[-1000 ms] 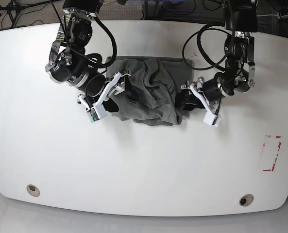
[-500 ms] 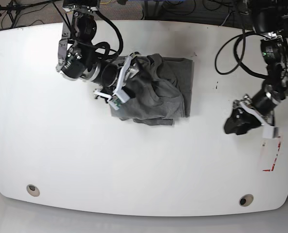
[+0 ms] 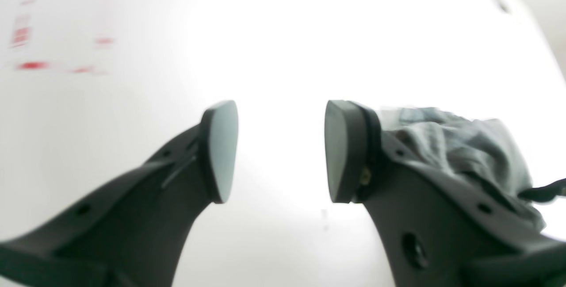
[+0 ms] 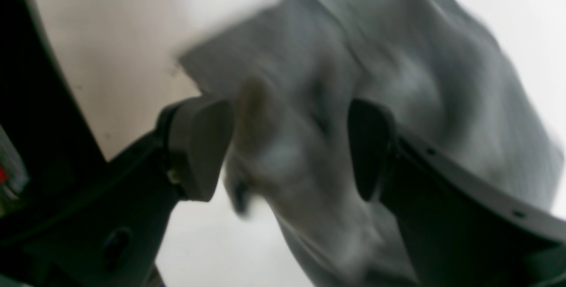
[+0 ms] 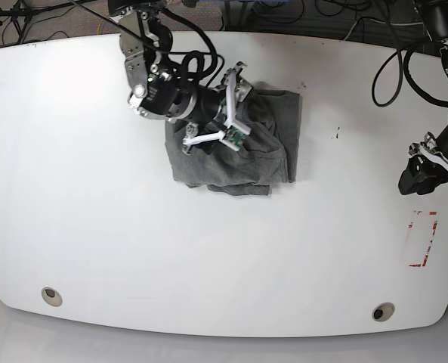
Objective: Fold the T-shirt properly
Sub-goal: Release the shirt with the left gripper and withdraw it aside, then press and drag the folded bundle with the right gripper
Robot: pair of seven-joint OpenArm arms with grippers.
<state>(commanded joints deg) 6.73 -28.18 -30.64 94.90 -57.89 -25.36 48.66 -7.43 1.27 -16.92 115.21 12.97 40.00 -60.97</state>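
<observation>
The dark grey T-shirt (image 5: 242, 159) lies in a rumpled, roughly squared bundle on the white table (image 5: 133, 242), at the upper middle of the base view. My right gripper (image 5: 235, 113) hovers over the bundle's upper left part. In the right wrist view this gripper (image 4: 289, 145) is open, with blurred folds of the T-shirt (image 4: 398, 57) showing between and beyond its fingers. My left gripper (image 5: 416, 180) is far off near the table's right edge. Its wrist view shows the gripper (image 3: 281, 150) open and empty over bare table, the T-shirt (image 3: 464, 145) behind its right finger.
Red tape marks (image 5: 424, 238) sit on the table just below the left gripper, and appear blurred as red marks (image 3: 26, 52) in the left wrist view. Two round holes (image 5: 51, 296) (image 5: 382, 311) lie near the front edge. Cables (image 5: 284, 11) run behind the table.
The left arm has pulled away from the shirt's right side to the table's right edge. The right arm has shifted rightward and up onto the shirt. The bundle looks flatter.
</observation>
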